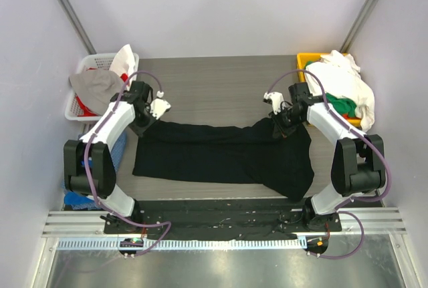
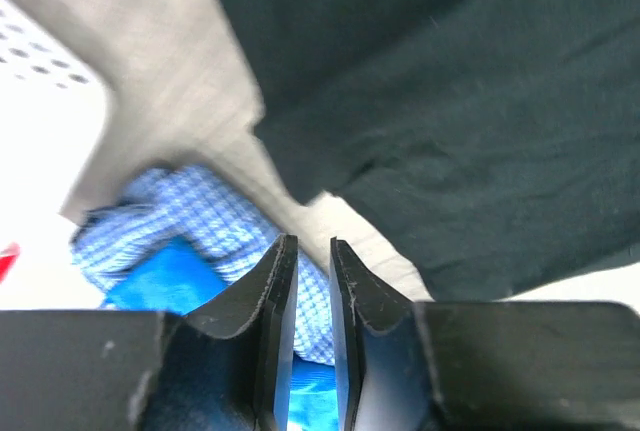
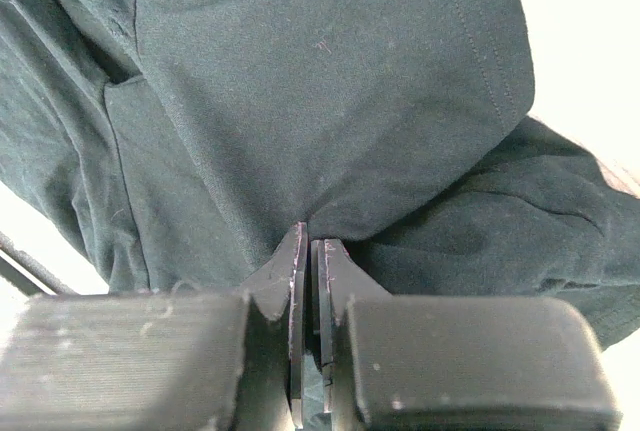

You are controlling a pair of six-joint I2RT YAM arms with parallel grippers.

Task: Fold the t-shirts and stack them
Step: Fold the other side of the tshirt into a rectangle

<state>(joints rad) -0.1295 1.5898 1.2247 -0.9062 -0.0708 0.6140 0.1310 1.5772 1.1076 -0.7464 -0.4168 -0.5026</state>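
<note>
Black fabric covers the middle of the table (image 1: pixel 214 77): the black t-shirt (image 1: pixel 200 151) lies flat w/ its long axis running left-right, across both arms. Its right end is bunched and sags toward the near edge.

The right gripper (image 3: pixel 310 236) is clamped on a fold at the shirt's upper right. In the wrist view the cloth puckers out from betw. the tips.

The left gripper (image 2: pixel 313 246) has its jaws a narrow slit apart w/ nothing in them. From above it sits just off the shirt's far-left corner, not touching it as far as we can tell. The corner lies nearer the arm bases and a little to the gripper's left. In the left wrist view the dark hem is up and to the right of the tips. Bare table and a blue checked cloth (image 2: pixel 190 216) lie below them (that cloth sits off the table's left side, beside the left arm).

We judge the next move turns on that far-left corner. The left arm is much the nearer one and the right is already busy at the other end. So the left should probably drop onto the hem, so both arms hold the far edge and can fold along the long axis. The slit may need widening first to take the fabric.

The other shirts wait well apart. A white shirt (image 1: pixel 344 77) and a green shirt (image 1: pixel 344 106) are piled in the yellow bin (image 1: pixel 304 59) at far right. A white basket (image 1: pixel 90 57) at far left holds grey and red cloth.
</note>
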